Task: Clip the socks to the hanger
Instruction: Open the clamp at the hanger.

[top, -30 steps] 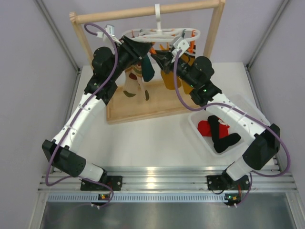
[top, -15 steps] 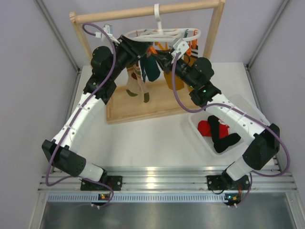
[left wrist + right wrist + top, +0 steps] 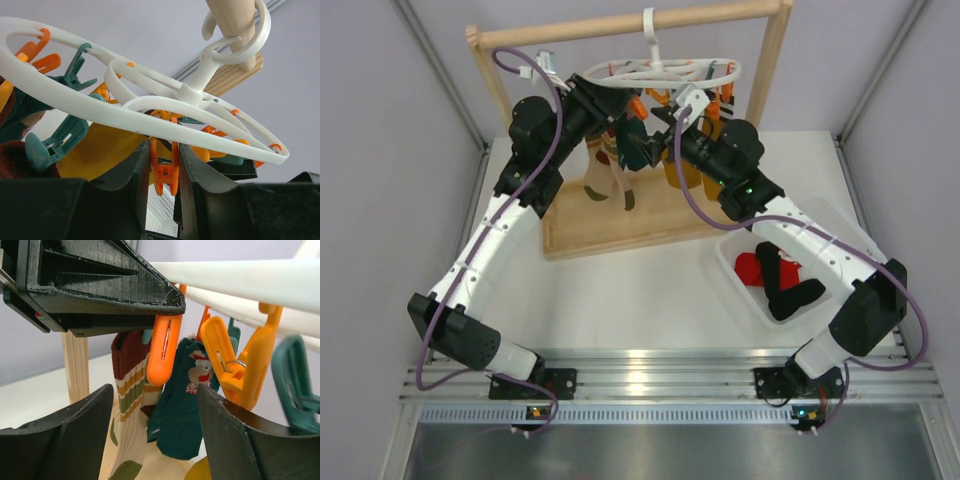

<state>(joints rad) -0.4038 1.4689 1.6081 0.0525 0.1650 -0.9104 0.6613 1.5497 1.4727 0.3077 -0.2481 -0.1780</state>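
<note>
1. Nearest, at middle right of the top view, a clear bin (image 3: 720,265) sits on the tabletop (image 3: 620,290). It holds the socks not yet hung, red socks (image 3: 750,267) and black socks (image 3: 792,297), heaped loosely within the right arm's reach.
2. Beyond it, the right claw (image 3: 155,390) gapes wide and empty just under the hanger (image 3: 190,92), likely ready to fetch another sock.
3. Facing it, the left claw (image 3: 164,147) pinches an orange clip (image 3: 165,175), probably to spring its mouth apart.
4. Farthest, at top centre, the hanger hooks over the wooden rack (image 3: 570,30), so clipped socks like the teal sock (image 3: 175,410) dangle freely.
</note>
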